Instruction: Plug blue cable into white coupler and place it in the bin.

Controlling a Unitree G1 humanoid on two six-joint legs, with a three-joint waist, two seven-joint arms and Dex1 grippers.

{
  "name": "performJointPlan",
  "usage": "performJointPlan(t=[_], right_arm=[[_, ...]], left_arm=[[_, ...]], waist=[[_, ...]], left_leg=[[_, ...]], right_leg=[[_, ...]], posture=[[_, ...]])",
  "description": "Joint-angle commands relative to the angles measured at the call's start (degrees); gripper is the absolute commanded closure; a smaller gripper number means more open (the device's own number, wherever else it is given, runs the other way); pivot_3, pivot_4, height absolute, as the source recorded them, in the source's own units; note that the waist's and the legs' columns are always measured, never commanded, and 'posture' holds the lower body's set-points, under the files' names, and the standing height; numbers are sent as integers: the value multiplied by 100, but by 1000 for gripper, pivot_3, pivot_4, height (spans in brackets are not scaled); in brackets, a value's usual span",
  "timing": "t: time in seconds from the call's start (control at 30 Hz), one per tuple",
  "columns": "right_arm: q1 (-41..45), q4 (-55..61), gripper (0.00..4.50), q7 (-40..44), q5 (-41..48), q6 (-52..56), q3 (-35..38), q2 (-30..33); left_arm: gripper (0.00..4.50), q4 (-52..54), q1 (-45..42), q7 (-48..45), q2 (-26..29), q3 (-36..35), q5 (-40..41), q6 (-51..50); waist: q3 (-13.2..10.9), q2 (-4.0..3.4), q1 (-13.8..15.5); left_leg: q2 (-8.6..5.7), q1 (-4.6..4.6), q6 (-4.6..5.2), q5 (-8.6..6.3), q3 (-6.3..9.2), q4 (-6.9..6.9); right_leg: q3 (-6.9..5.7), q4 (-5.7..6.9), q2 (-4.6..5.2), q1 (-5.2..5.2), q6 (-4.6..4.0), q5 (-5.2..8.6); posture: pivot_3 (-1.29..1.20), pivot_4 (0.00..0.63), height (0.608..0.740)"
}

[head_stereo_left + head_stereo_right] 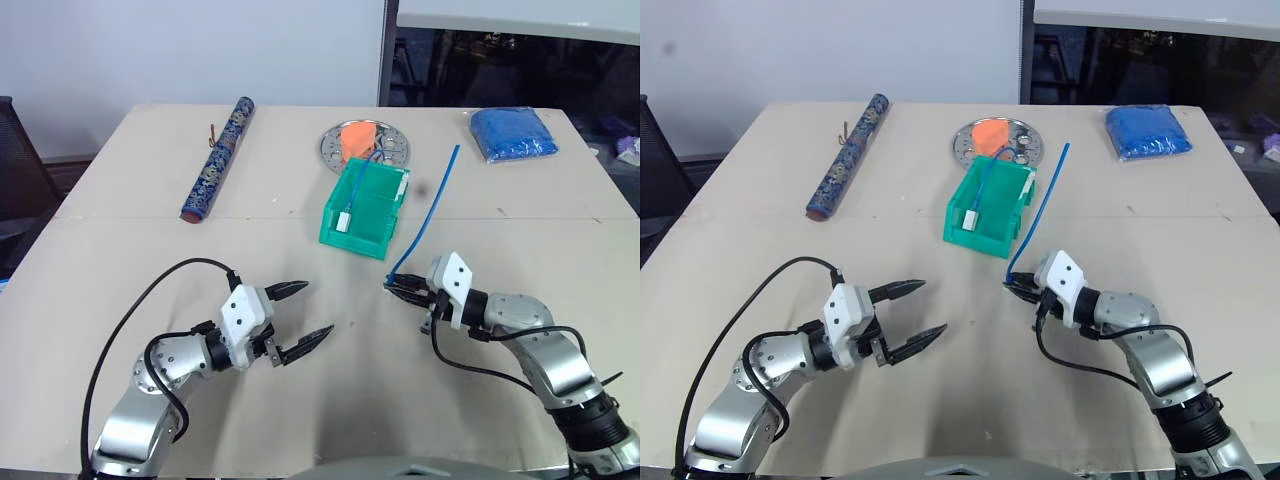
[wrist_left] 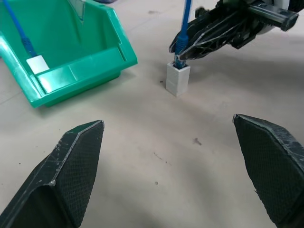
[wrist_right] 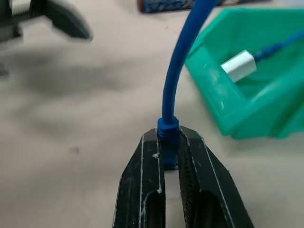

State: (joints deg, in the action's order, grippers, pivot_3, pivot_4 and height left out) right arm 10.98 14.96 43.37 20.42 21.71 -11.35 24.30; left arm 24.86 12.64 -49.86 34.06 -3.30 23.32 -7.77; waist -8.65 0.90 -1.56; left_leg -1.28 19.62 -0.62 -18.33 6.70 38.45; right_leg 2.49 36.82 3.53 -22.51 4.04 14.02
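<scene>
Nearest the head camera, the left gripper (image 1: 301,320) hovers just above the beige tabletop (image 1: 120,260) with its two black fingers spread wide and nothing between them. Across from it the right gripper (image 1: 391,284) has its fingers pinched tight on the plug end of the thin bright blue cable (image 1: 430,200), which rises in a curve above the table. In the left wrist view that plug sits in the top of the tiny white boxy plastic coupler (image 2: 177,78), which hangs from the plug above the table just beside the small teal-green rectangular plastic bin (image 1: 385,235). Inside the bin lies a second blue cable with a white block (image 1: 345,222) on its end.
</scene>
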Motion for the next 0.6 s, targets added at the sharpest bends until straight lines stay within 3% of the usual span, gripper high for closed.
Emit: performJointPlan(t=[0.03, 0.27, 0.4, 0.5, 0.6], right_arm=[[677, 241, 4500, -59, 776, 813, 464, -111], [2573, -921, 4500, -208, 1130, 2285, 596, -218], [3949, -2846, 4500, -140, 558, 1814, 461, -537], [4831, -4513, 3401, -337, -75, 1001, 449, -677], [5210, -5236, 1690, -471, -389, 311, 598, -662]], left_arm=[[35, 250, 19, 125, -68, -403, 523, -177], [35, 487, 95, 291, -198, -935, 1254, -419], [35, 564, -148, 575, -322, -1088, 1411, -473], [0, 522, -474, 726, -404, -966, 1299, -470], [0, 527, -539, 767, -438, -916, 1258, -484]], waist=[[-10, -15, -21], [-11, -16, -51], [-14, -18, -70], [-13, -16, -50], [-11, -14, -53]], left_leg=[[0, 5, 0, 0, 4, 0], [-2, 17, 0, 0, 12, -10], [-3, 32, -2, 1, 2, -13], [-5, 37, -6, 3, -11, -13], [-7, 45, -25, 14, -24, -17]], right_leg=[[1, 0, 0, -8, -2, -1], [-5, -8, 2, -23, -3, -1], [0, -9, 5, -43, -4, -2], [-2, -6, 5, -51, -4, -2], [-2, -9, 7, -58, -5, -2]], posture=[[0, 150, 740], [0, 150, 740], [0, 150, 740], [0, 150, 740], [0, 150, 740]])
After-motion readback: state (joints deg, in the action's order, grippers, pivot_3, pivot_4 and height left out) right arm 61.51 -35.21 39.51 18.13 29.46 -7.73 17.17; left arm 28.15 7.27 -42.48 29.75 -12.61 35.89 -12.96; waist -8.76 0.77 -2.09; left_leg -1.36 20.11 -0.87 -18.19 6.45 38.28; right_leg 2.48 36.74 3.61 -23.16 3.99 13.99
